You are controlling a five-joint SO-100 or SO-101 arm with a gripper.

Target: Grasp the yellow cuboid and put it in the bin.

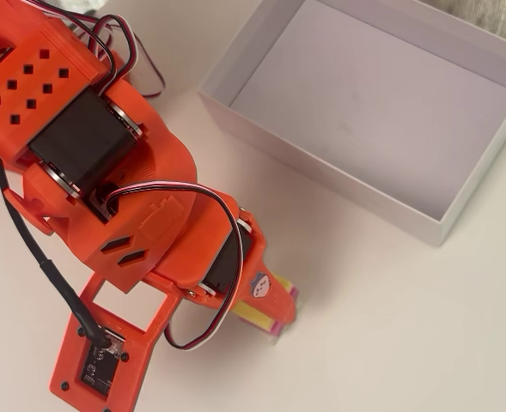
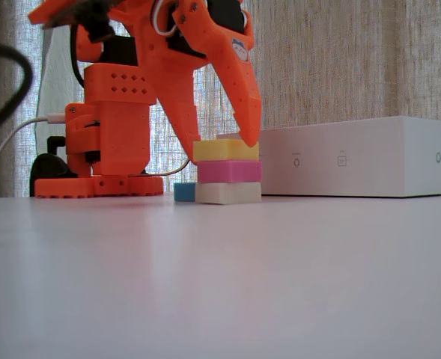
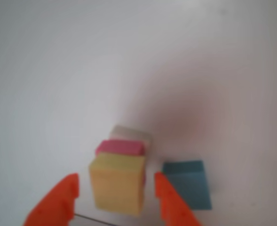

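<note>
The yellow cuboid is seen atop a pink block and white block, bracketed by the open tool, ungripped, mid-worktop.

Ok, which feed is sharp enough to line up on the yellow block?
Fixed view is crisp but backlit by the curtain, showing the yellow block atop the stack. Wrist view is soft all over, the block sitting between the open claw fingers. Overhead view blurs slightly at the claw, and the arm hides most of the block.
</note>
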